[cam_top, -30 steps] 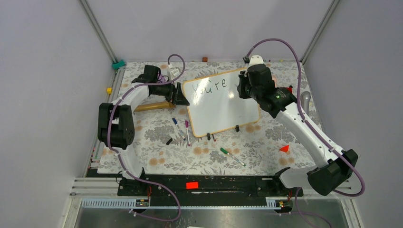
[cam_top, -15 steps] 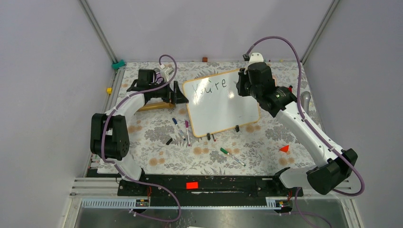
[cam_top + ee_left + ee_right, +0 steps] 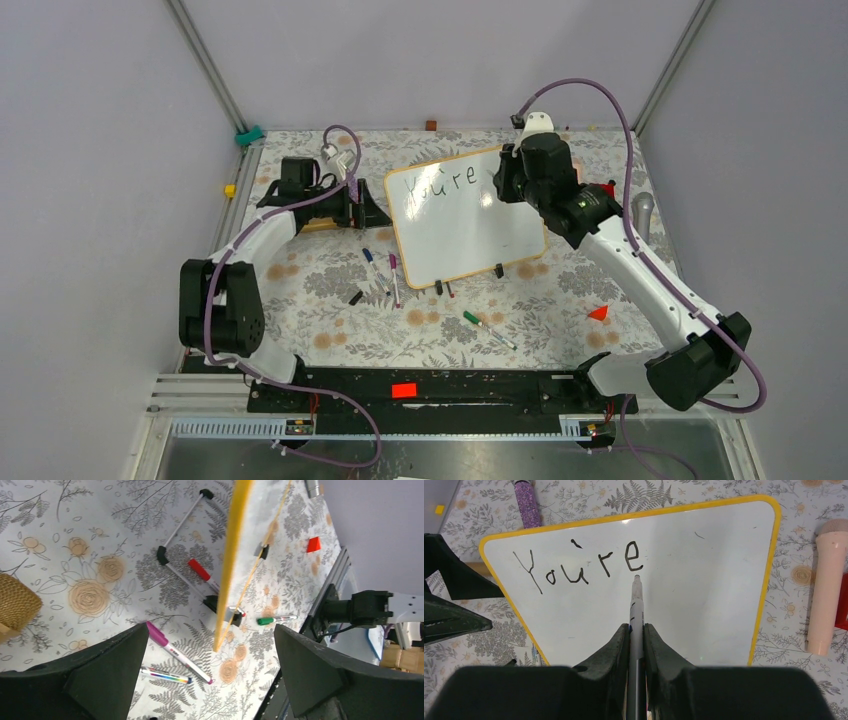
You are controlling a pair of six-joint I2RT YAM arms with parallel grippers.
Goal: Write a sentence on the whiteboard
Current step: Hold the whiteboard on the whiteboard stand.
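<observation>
The whiteboard point(image 3: 470, 225), white with an orange-tan frame, lies tilted on small black feet at mid table. The sentence point(image 3: 445, 181) reads "You're" along its top. My right gripper point(image 3: 503, 186) is shut on a grey marker point(image 3: 636, 607). The marker tip sits just below the "e" of the sentence point(image 3: 574, 567) on the whiteboard point(image 3: 704, 580). My left gripper point(image 3: 372, 212) is open and empty beside the board's left edge. In the left wrist view the left gripper point(image 3: 210, 650) has the whiteboard point(image 3: 233, 550) edge-on between its spread fingers.
Loose markers lie in front of the board: blue point(image 3: 373, 264), pink point(image 3: 393, 277), green point(image 3: 488, 329). A red wedge point(image 3: 598, 313) lies at right. A pink cylinder point(image 3: 826, 590) and a purple glitter tube point(image 3: 527, 505) lie beside the board. A tan wicker piece point(image 3: 318, 226) is under the left arm.
My left arm has swung to the left and its gripper has drawn back a little from the board's left edge. My right gripper with the marker has shifted slightly left.
</observation>
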